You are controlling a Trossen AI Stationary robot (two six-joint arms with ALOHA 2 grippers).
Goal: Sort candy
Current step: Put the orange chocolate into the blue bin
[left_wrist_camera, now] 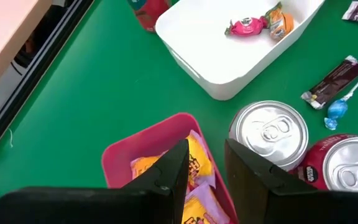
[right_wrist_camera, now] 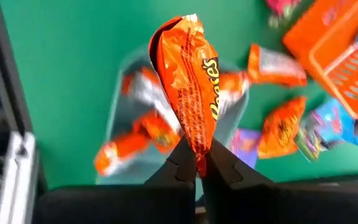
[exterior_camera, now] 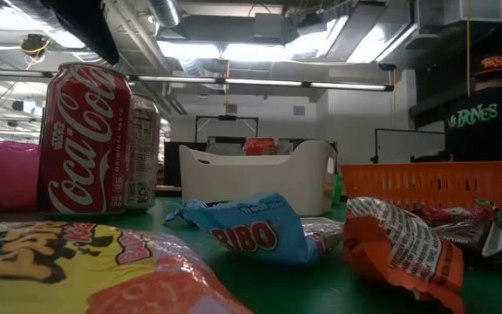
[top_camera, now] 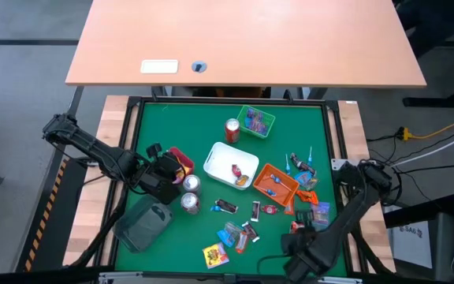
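Because the low view sits at table height, a yellow crinkled packet (exterior_camera: 68,262) blurs across its lower left and hides the green felt table (top_camera: 180,118) behind it; a blue packet (exterior_camera: 251,228) and an orange wrapper (exterior_camera: 399,249) lie just beyond. Farther back stand a red cola can (exterior_camera: 85,139), a white plastic tray (exterior_camera: 255,179) and an orange slatted basket (exterior_camera: 425,185), under ceiling lights. In the high view's lower right, the right gripper (right_wrist_camera: 196,163) is pinched tight on an orange peanut-butter-cup packet (right_wrist_camera: 191,87). At centre left, the left gripper (left_wrist_camera: 205,163) hangs with jaws apart over a pink tray (left_wrist_camera: 126,155) holding yellow packets (left_wrist_camera: 197,158).
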